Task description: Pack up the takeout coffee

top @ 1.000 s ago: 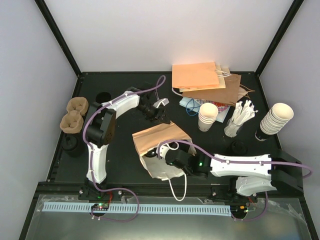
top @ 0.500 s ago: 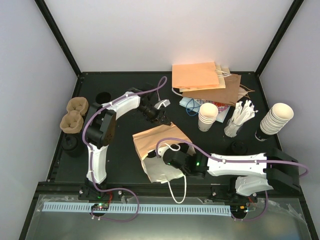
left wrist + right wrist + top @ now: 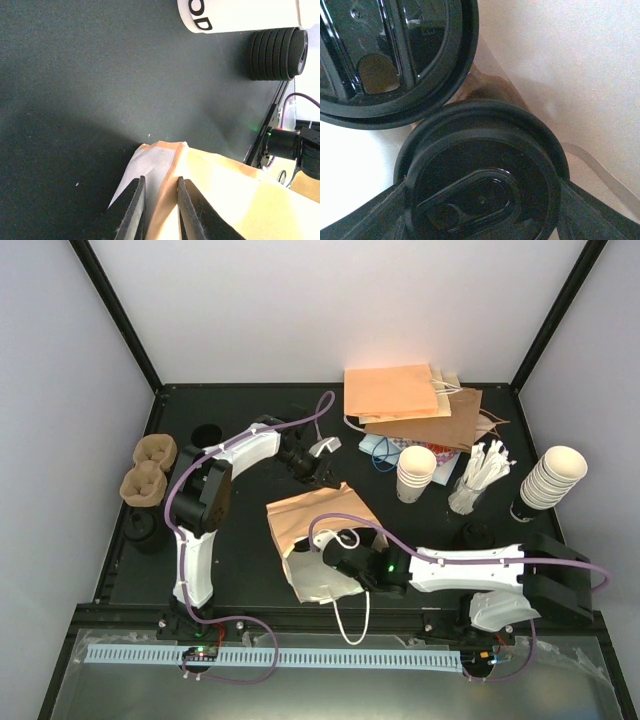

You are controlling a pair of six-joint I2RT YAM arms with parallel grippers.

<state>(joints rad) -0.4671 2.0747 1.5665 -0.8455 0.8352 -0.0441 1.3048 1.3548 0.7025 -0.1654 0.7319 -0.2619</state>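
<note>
Top view: a brown paper bag [image 3: 320, 520] lies on its side on the black desk [image 3: 240, 540]. The left claw [image 3: 322, 478] is at the bag's far corner and the right claw [image 3: 336, 561] in the bag's mouth. Left wrist view: the narrow claw pinches the bag's corner fold. Right wrist view: the wide claw grips a black-lidded takeout coffee cup [image 3: 480, 195] inside the bag, just beside a second black-lidded cup [image 3: 385, 50].

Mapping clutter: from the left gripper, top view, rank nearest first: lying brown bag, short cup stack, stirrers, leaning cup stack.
1. Lying brown bag, at it.
2. Short cup stack, right.
3. Stirrers, farther right.
4. Leaning cup stack, far right.
</note>
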